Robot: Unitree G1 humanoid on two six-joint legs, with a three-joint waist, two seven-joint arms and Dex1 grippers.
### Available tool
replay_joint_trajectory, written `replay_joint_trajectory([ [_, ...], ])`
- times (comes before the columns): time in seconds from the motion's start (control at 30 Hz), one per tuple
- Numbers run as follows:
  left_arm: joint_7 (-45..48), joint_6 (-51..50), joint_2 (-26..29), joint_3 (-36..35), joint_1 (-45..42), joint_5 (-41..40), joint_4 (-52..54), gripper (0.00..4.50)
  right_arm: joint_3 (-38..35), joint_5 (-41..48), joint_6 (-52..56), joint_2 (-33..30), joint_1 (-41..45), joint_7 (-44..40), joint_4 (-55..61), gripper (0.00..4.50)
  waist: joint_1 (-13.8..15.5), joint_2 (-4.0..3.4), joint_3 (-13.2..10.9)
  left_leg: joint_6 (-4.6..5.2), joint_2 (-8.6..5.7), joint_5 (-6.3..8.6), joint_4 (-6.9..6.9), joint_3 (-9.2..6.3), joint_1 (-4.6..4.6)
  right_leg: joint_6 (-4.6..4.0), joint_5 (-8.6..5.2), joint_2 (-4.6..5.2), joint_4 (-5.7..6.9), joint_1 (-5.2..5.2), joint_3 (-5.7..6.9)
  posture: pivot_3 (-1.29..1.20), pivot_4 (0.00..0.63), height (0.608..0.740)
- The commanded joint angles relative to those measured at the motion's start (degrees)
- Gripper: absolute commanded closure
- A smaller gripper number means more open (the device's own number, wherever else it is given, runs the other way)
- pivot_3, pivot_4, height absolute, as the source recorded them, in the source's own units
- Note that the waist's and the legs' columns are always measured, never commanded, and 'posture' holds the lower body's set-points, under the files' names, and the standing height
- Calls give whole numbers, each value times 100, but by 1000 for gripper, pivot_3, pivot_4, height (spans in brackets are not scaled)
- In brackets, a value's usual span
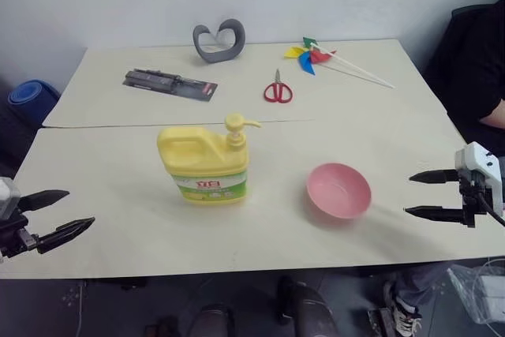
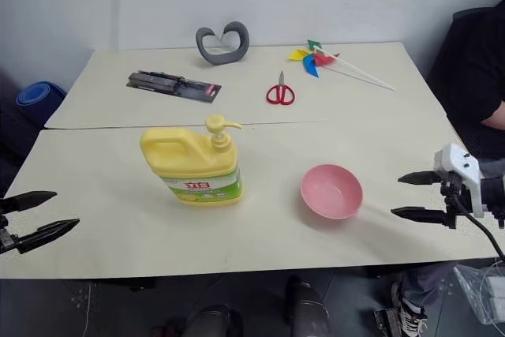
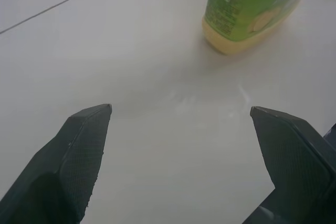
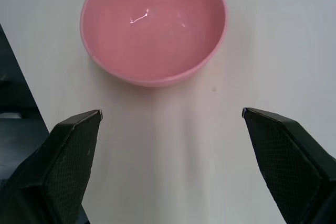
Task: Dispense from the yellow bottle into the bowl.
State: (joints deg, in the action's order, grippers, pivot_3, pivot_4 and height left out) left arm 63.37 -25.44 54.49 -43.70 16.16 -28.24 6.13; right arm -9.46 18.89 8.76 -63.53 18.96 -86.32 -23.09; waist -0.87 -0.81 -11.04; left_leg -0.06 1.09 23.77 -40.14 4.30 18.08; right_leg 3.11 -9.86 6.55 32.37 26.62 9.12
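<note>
Evidently nothing is grasped yet: the left gripper (image 1: 54, 214) at eight o'clock and the right gripper (image 1: 421, 193) at four o'clock both hover spread wide and empty, flanking the work. The yellow bottle (image 1: 207, 159) stands upright mid-table, its pump spout aimed toward the bowl (image 1: 338, 190) well apart at its three o'clock. Judging by that gap, bowl and spout need bringing together before pumping.
</note>
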Motion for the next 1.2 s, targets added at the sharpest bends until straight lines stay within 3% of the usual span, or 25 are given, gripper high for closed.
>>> replay_joint_trajectory([
  [0.03, 20, 236, -2, 72, -9, 93, -42, 0, -120, 33, -107, 0, 10, 35, 111, 43, -1, 0, 0, -1, 1, 0, 0, 1, 0, -1, -1, -1, 1, 0, 0, 0, 150, 740],
  [0.23, -142, -65, 8, 61, -29, -70, 335, 0, -175, 252, 212, 124, -127, 271, 932, 43, -41, 0, 0, -9, 15, 5, 0, 15, -6, -3, -2, -4, 5, 1, 1, 0, 150, 740],
  [0.37, 443, -2102, 646, -781, -171, -1960, 1060, 0, -167, 990, 1312, 193, -296, 505, 2587, 43, -40, 18, -4, -15, 48, 8, -5, 18, -6, -6, -4, -11, 9, 3, -1, 0, 150, 740],
  [0.6, 1072, -2790, 1247, -1177, -77, -2782, 2537, 0, 491, 795, 2029, 733, -582, 1809, 4460, 43, -33, 11, -2, -38, 53, 21, -13, 16, -9, -20, -14, -31, 14, 5, -3, 0, 150, 740],
  [0.8, 1393, -2223, 1406, -627, 109, -2238, 3487, 0, 1365, 317, 2675, 1064, -660, 2699, 5121, 43, -44, 16, 1, -74, 67, 23, -15, 18, -17, -46, -29, -87, 20, 6, -19, 0, 150, 740],
  [0.87, 1185, -1994, 1400, -228, -123, -2127, 3528, 0, 1648, 116, 2548, 1090, -756, 2767, 5266, 43, -38, 15, 0, -78, 69, 22, -15, 18, -23, -57, -35, -90, 32, 6, -21, 0, 150, 740],
  [0.97, 579, -1840, 1374, 635, -922, -2181, 3318, 0, 2139, -646, 2423, 1538, -590, 3559, 4895, 43, -17, 37, 6, -86, 71, 23, -13, 19, -50, -74, -48, -93, 34, -3, -28, 0, 150, 740],
  [1.2, 240, -1785, 1317, 1174, -1523, -2190, 3233, 0, 2158, -963, 2501, 1746, -689, 3888, 4647, 43, -40, 36, 6, -89, 77, 25, 2, 36, -67, -77, -51, -105, 62, 1, -43, 0, 150, 740],
])
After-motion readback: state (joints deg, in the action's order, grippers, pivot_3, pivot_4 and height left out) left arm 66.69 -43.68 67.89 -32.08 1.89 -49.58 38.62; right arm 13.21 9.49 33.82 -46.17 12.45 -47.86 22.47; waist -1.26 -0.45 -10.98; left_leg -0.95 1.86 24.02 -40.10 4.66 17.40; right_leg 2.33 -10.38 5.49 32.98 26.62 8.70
